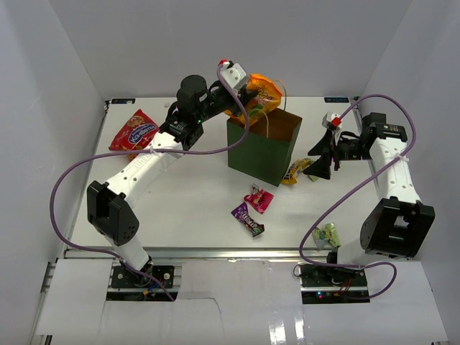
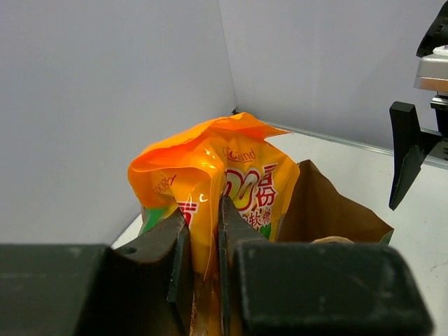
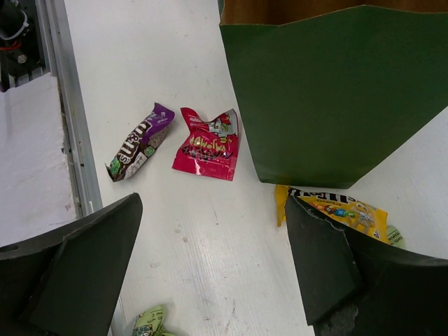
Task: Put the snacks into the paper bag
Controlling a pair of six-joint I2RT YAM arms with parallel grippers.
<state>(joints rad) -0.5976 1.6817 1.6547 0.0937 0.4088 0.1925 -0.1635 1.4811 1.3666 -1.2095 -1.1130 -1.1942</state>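
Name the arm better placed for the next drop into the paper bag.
Left. The left arm holds the orange snack bag in shut jaws over the paper bag; the right arm has open, empty jaws beside it.

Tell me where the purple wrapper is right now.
In the top view the purple wrapper lies on the table, on the near side of the paper bag, just beside the pink wrapper and slightly nearer the front edge.
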